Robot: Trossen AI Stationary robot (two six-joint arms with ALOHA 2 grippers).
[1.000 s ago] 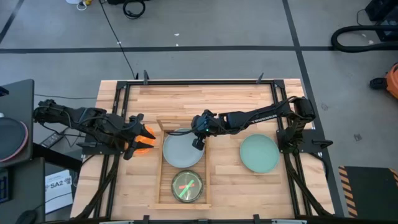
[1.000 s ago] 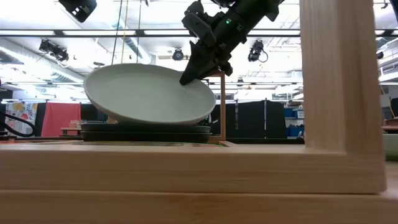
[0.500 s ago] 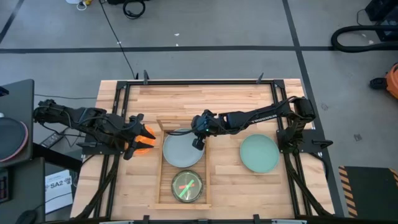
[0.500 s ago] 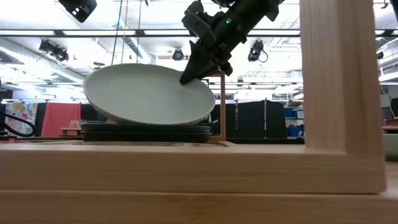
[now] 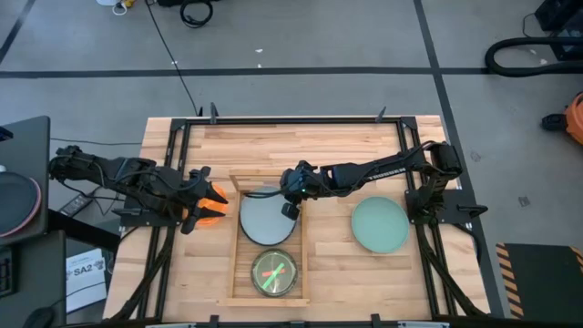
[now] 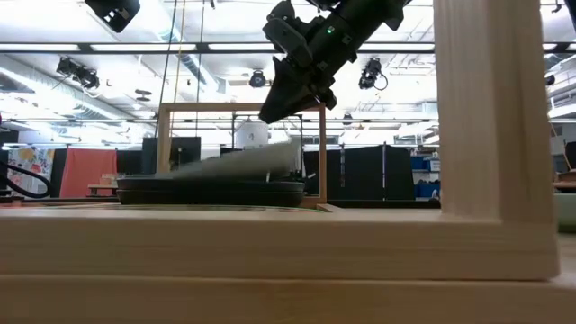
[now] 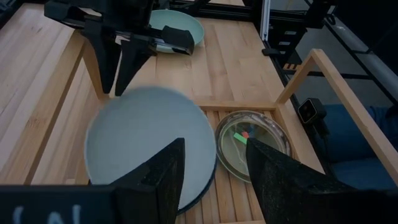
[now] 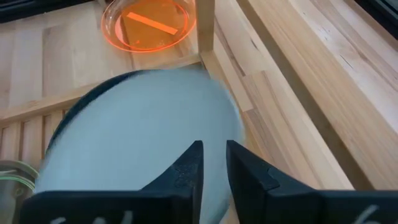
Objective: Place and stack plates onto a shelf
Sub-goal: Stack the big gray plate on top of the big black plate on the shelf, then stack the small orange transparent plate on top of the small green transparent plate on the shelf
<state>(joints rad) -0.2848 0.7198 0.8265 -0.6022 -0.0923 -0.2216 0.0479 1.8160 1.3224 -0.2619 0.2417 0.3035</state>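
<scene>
A pale blue-white plate [image 5: 267,219] lies almost flat on a dark plate [image 6: 211,189] in the far half of the wooden shelf [image 5: 231,246]; it is blurred in the low view [image 6: 238,164]. My right gripper [image 6: 270,112] hangs just above the plate's far right rim, open, with nothing between its fingers [image 8: 213,163]. A stack of small translucent plates [image 5: 274,273] sits in the shelf's near half. A mint green plate [image 5: 379,225] rests on the table to the right. My left gripper [image 5: 193,217] waits open over the orange plate [image 5: 214,202], left of the shelf.
The shelf's raised rim and its upright wooden posts [image 6: 321,153] stand close around the stacked plates. A thick wooden post [image 6: 495,135] blocks the right of the low view. Bare plank tabletop [image 5: 328,264] lies between the shelf and the mint plate.
My right gripper has opened and let go of the pale plate without shifting. The plate stood tilted, its upper rim held up at the gripper; that rim has dropped, and the plate now lies nearly flat on the dark plate.
</scene>
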